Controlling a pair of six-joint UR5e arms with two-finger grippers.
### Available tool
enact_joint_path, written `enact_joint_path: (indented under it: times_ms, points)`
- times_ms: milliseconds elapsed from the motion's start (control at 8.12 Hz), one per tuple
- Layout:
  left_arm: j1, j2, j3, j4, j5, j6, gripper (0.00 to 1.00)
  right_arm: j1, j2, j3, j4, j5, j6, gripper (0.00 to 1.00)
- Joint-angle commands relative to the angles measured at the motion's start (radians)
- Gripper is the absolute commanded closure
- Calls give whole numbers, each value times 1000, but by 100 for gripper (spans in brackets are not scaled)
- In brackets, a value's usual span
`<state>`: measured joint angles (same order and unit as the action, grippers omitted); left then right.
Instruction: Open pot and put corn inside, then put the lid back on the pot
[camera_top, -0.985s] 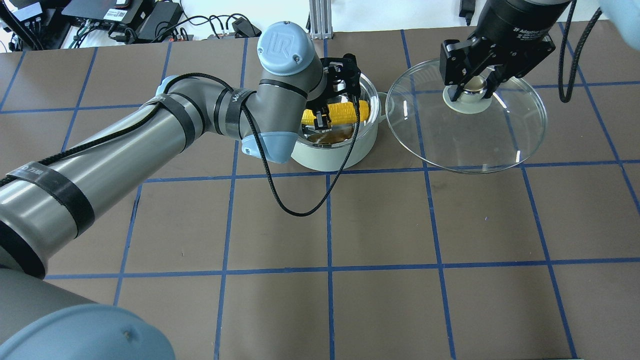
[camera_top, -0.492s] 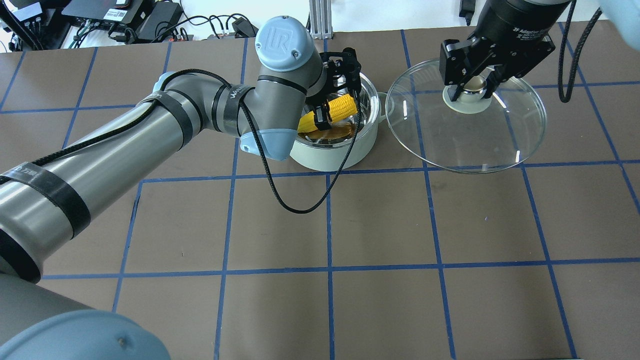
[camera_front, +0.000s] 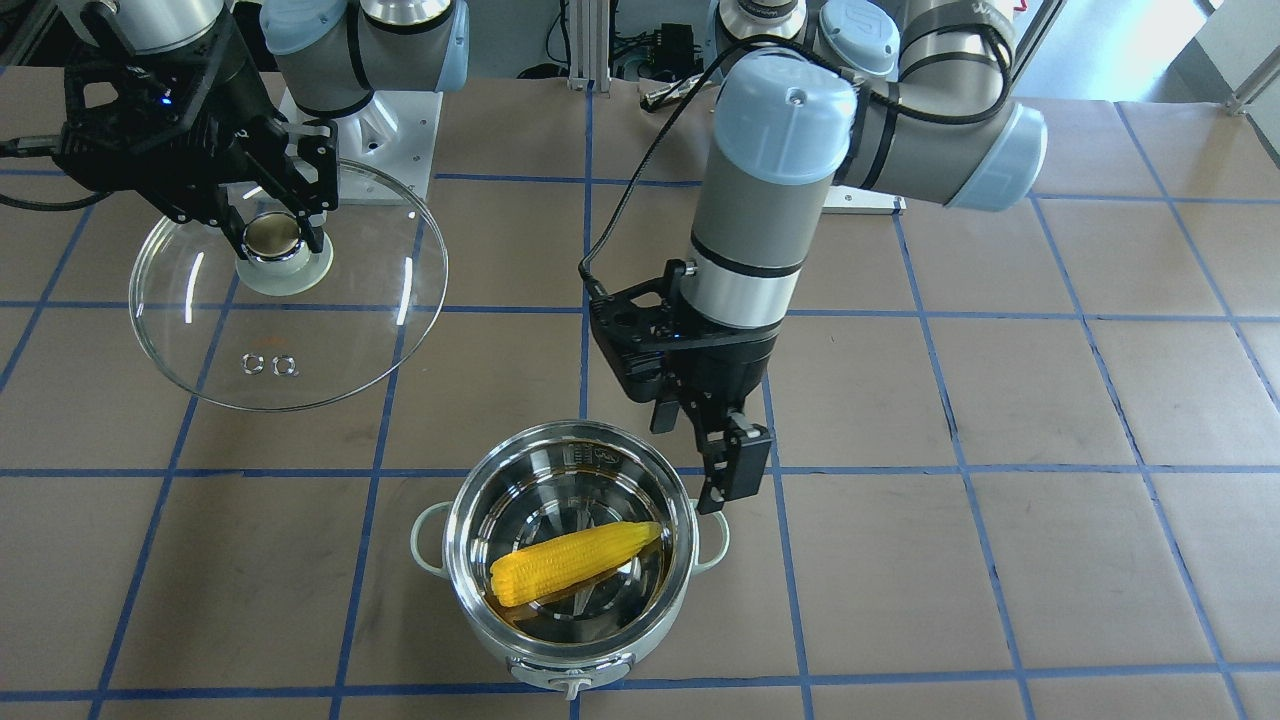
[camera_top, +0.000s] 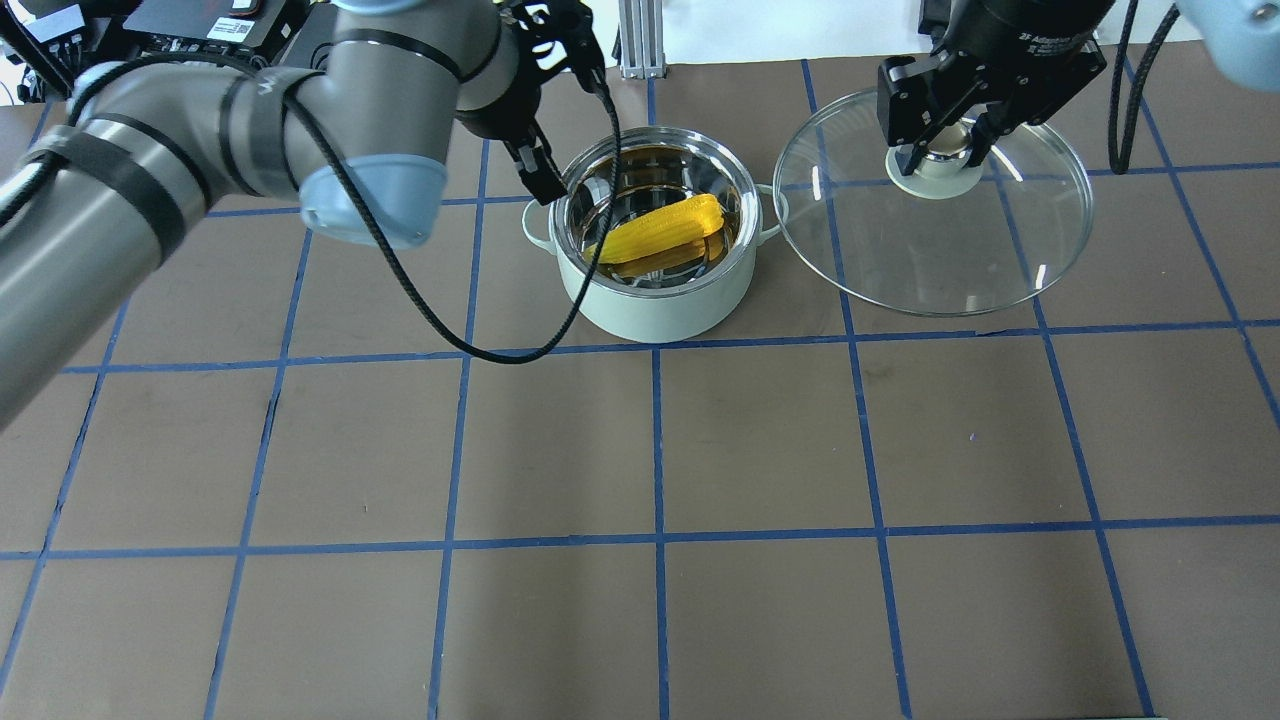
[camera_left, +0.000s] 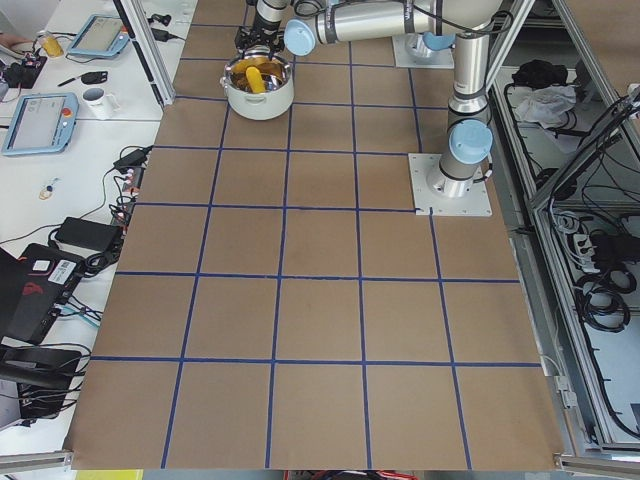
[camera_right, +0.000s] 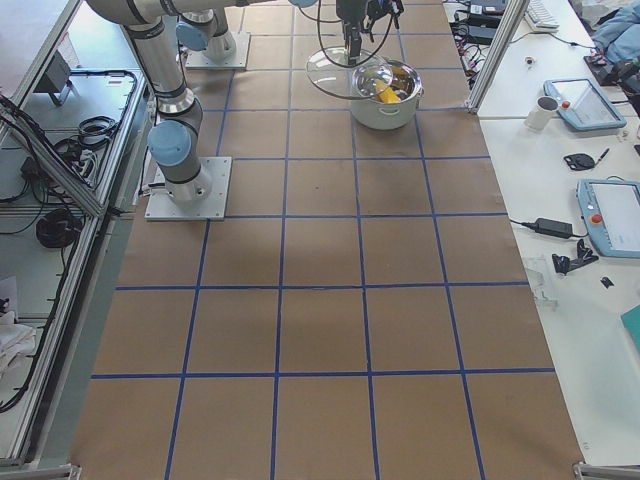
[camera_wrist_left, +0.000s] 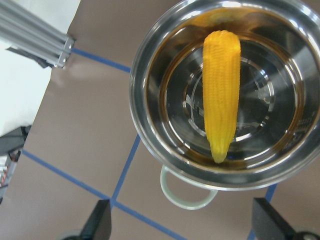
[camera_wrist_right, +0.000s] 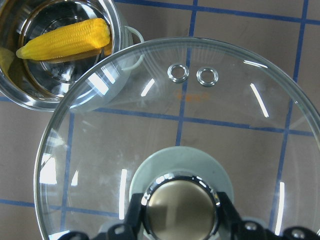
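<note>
The mint-green pot (camera_top: 650, 310) stands uncovered at the back middle of the table; it also shows in the front view (camera_front: 570, 432) and the left wrist view (camera_wrist_left: 137, 100). The yellow corn (camera_top: 660, 228) lies inside it, leaning on the steel wall (camera_front: 575, 562) (camera_wrist_left: 221, 90) (camera_wrist_right: 67, 40). My left gripper (camera_top: 565, 110) is open and empty, raised just beside the pot on its left (camera_front: 700, 455). My right gripper (camera_top: 935, 160) is shut on the knob of the glass lid (camera_top: 930, 250) and holds it to the right of the pot (camera_front: 340, 330) (camera_wrist_right: 190, 115).
An aluminium post (camera_top: 640, 40) and black electronics with cables (camera_top: 250, 30) lie along the far edge behind the pot. The left arm's black cable (camera_top: 480, 350) loops down in front of the pot's left side. Side desks hold tablets (camera_right: 610, 215).
My left gripper has let go of the corn, which now lies in the pot, and has lifted out and back to the left. The right gripper still holds the lid in place.
</note>
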<state>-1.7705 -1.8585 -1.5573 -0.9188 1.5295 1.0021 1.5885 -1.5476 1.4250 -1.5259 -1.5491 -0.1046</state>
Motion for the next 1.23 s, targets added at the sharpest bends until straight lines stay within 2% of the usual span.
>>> enact_joint_path:
  times_ms: [0, 246, 615, 862, 985, 1108]
  points:
    - [167, 74, 2, -191, -43, -184, 0, 39, 82, -37, -93, -6, 16, 53]
    - [238, 119, -1, -221, -48, -357, 0, 158, 208, -55, -245, -73, 153, 54]
    - [286, 180, -4, -293, -35, -699, 0, 269, 375, -87, -443, -39, 363, 54]
    - [287, 237, -17, -368, -13, -770, 0, 277, 405, -101, -484, 30, 422, 54]
    - [287, 248, -17, -396, 39, -849, 0, 277, 417, -103, -484, 30, 413, 54]
    - [286, 245, -18, -400, 53, -850, 0, 277, 426, -103, -484, 30, 410, 54]
